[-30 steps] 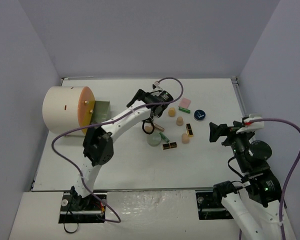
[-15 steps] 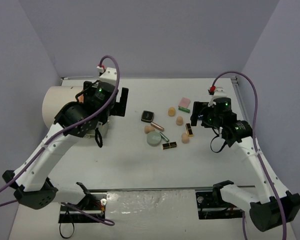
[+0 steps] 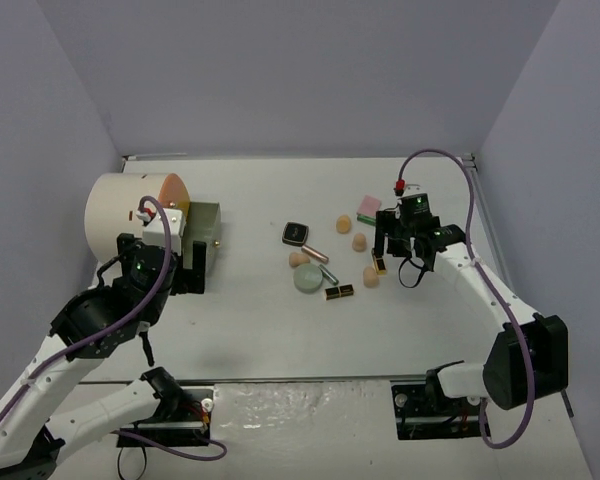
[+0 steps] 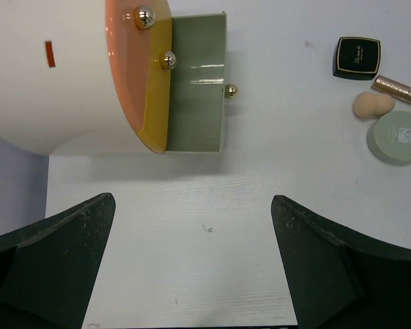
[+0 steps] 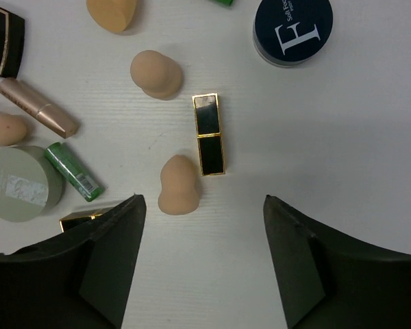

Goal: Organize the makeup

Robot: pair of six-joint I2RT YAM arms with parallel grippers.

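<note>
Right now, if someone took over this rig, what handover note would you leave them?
Left gripper: open, empty, hovering before the cream cylinder organiser, whose olive drawer is pulled out.
Right gripper: open, empty, hovering near a black-and-gold lipstick and a peach egg-shaped sponge.
Also lying loose: black square compact, pale green disc, dark round compact.
Done: nothing visibly stored. Left: every piece.

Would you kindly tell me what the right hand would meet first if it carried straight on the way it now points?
Most likely the black-and-gold lipstick, roughly centred ahead of the right hand; the peach sponge sits slightly to one side. Depth is unclear.
</note>
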